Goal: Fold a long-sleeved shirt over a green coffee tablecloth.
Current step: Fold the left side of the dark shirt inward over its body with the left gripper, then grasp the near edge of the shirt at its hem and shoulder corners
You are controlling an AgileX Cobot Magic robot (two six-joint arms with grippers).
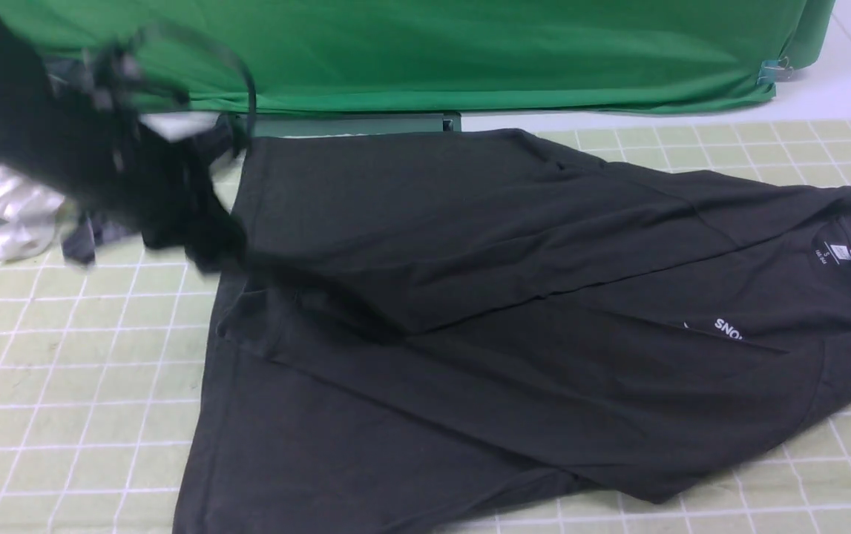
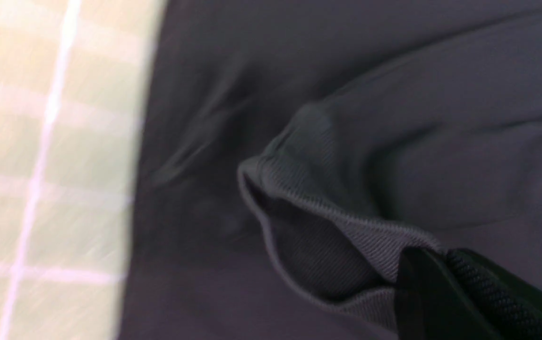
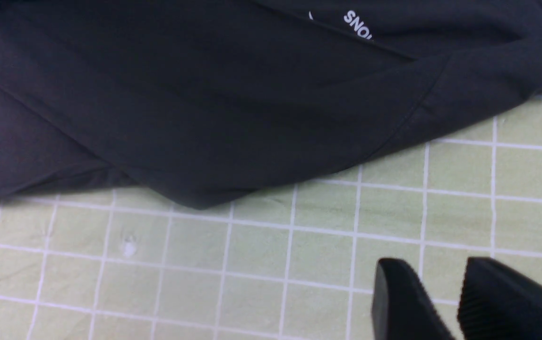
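Observation:
The long-sleeved shirt (image 1: 514,297), black with white "SNO" lettering showing, lies spread on the green coffee tablecloth (image 1: 61,386), collar to the right. My left gripper (image 1: 206,248), blurred, hangs over the shirt's left edge. The left wrist view shows this gripper (image 2: 434,257) shut on the shirt's ribbed cuff (image 2: 327,198), which is lifted off the fabric below. My right gripper (image 3: 434,269) shows only in the right wrist view. It is open over bare tablecloth (image 3: 261,264), a little off the shirt's (image 3: 204,94) near edge, with nothing between its fingers.
A plain deep green fabric (image 1: 432,52) hangs along the back, held by a clip (image 1: 770,72) at its right end. A white garment (image 1: 2,208) lies crumpled at the far left, partly behind my left arm. A dark bar (image 1: 351,124) runs under the green fabric.

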